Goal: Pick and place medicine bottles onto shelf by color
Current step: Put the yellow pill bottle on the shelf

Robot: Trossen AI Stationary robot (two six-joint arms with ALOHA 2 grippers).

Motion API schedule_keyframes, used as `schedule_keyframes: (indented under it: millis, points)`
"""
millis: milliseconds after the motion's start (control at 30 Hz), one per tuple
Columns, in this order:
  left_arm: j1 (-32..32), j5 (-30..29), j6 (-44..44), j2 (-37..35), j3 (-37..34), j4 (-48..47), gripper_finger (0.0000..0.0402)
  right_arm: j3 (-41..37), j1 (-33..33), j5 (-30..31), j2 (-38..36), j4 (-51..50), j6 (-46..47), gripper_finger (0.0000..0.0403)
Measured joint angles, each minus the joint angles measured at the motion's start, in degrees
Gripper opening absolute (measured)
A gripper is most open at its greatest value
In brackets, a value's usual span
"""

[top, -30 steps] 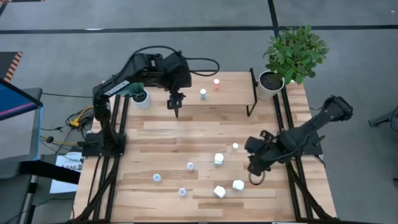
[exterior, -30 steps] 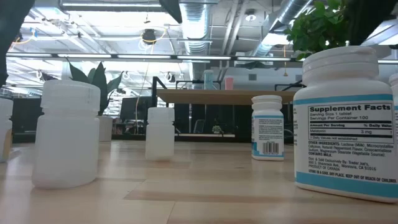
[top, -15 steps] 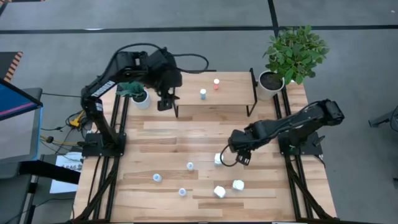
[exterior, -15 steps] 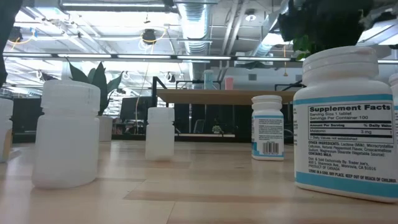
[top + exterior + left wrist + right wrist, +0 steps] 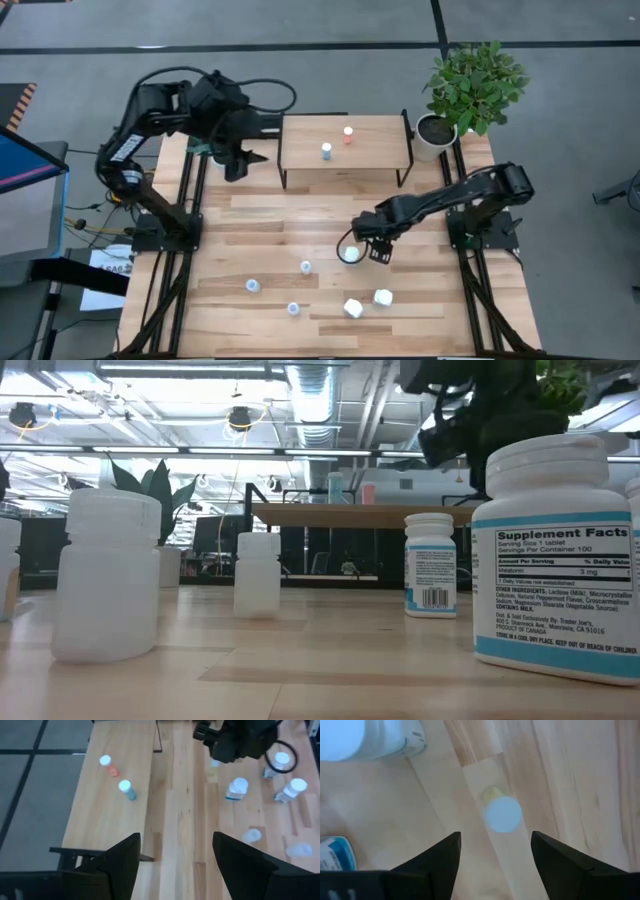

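Wooden table (image 5: pixel 260 215) | right claw (image 5: pixel 365 250) released beside white bottle (image 5: pixel 350 254) | left claw (image 5: pixel 238 163) released beside shelf (image 5: pixel 370 152)

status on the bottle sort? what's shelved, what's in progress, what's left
Done: two bottles stand on the shelf, a blue bottle and a red bottle.
In hand: nothing gripped. The right gripper is open, lowered over the table beside a white bottle. The left gripper is open, off the shelf's left end.
Left: about six bottles on the table, including two chunky white bottles near the front.
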Motion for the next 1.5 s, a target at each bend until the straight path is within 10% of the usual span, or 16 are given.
schedule_keyframes:
  millis: [567,967,1500]
  points:
    - [0.02,0.82,-5.28,-12.32,-12.27,0.05,0.0235,0.0,-2.73,0.01,4.6,2.7,-0.52,0.0254]
    - [0.02,0.55,-5.74,-14.65,-15.22,0.57,0.0235,0.9,-3.35,-1.23,4.41,0.75,-0.07,0.0104]
    - [0.02,0.57,-3.99,-14.63,-15.23,0.57,0.0235,33.3,-12.49,-2.69,4.37,-18.14,-13.66,0.0092]
